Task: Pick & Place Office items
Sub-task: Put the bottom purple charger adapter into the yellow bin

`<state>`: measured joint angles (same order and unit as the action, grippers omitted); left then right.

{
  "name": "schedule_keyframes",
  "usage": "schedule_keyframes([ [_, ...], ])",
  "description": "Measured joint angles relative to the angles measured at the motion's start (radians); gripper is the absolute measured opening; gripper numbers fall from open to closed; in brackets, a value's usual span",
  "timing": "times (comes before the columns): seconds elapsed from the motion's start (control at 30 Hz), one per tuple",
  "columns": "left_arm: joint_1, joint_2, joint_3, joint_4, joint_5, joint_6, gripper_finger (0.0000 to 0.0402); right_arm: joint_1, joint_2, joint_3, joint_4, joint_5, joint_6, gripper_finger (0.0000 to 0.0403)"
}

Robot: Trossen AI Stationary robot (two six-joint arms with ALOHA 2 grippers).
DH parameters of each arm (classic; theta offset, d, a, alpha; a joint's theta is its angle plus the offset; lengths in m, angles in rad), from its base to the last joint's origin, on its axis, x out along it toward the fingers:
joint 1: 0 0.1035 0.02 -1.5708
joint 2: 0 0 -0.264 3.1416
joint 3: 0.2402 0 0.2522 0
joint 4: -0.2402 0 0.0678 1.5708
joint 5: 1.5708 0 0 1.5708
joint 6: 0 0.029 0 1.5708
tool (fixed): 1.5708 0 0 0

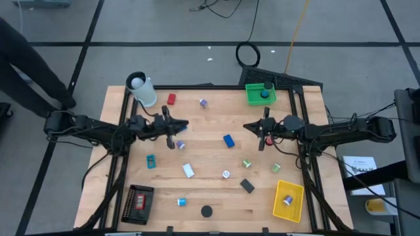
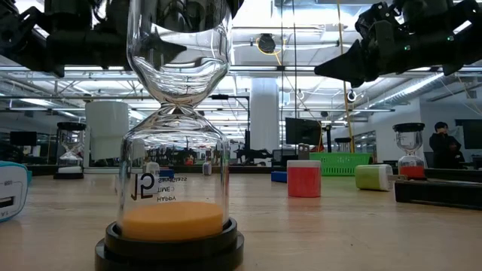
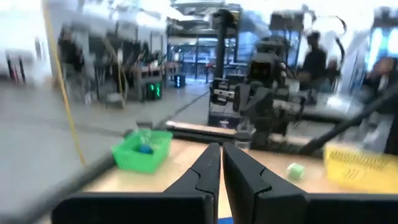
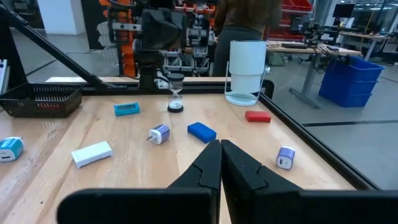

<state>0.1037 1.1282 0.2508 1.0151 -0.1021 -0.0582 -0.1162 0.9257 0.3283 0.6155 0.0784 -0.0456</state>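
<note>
Small office items lie scattered on the wooden table: a red block (image 1: 171, 99), a blue block (image 1: 228, 140), a teal block (image 1: 151, 160), a white block (image 1: 188, 170), a black block (image 1: 247, 185) and green chargers (image 1: 247, 164). My left gripper (image 1: 188, 124) is shut and held level above the table's left middle, pointing toward the right. My right gripper (image 1: 246, 126) is shut too, level above the right middle, pointing toward the left. Neither holds anything. The right wrist view shows shut fingers (image 4: 220, 143) with the blue block (image 4: 201, 131) beyond their tips.
A green tray (image 1: 260, 94) stands at the far right, a yellow tray (image 1: 287, 200) near right, a black tray (image 1: 139, 203) near left and a white cup (image 1: 141, 88) far left. An hourglass (image 2: 175, 150) stands close to the near edge; another (image 4: 176, 99) stands below the left arm.
</note>
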Motion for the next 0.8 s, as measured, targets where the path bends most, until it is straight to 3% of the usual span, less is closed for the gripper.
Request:
schedule_keyframes([
  [0.07,0.004,0.0,0.0,0.008,-0.003,-0.109,0.0026,0.0,0.0,0.0,0.0,0.0,0.0,0.0],
  [0.13,0.015,-0.001,0.007,-0.02,0.012,-0.119,0.0026,0.0,0.0,0.0,0.003,0.0,0.0,0.0],
  [0.3,0.053,-0.093,0.054,-0.252,0.001,-0.11,0.0011,0.0,0.0,0.0,0.004,0.0,0.0,0.0],
  [0.37,0.062,-0.161,0.103,-0.406,0.012,-0.093,0.0005,0.0,0.0,0.0,0.004,0.0,0.0,0.0],
  [0.47,0.05,-0.259,0.2,-0.766,-0.011,-0.073,0.0004,0.0,0.0,0.0,0.0,0.0,0.0,0.0],
  [0.6,-0.002,-0.317,0.327,-1.149,-0.109,-0.045,0.0006,0.0,0.0,0.0,0.002,0.0,0.0,0.0],
  [0.73,-0.077,-0.313,0.372,-1.302,-0.169,-0.018,0.0008,0.0,0.0,0.0,0.016,0.0,0.001,0.0],
  [0.8,-0.107,-0.298,0.39,-1.33,-0.162,-0.081,0.0009,0.0,0.0,0.0,0.018,0.0,0.006,0.0],
])
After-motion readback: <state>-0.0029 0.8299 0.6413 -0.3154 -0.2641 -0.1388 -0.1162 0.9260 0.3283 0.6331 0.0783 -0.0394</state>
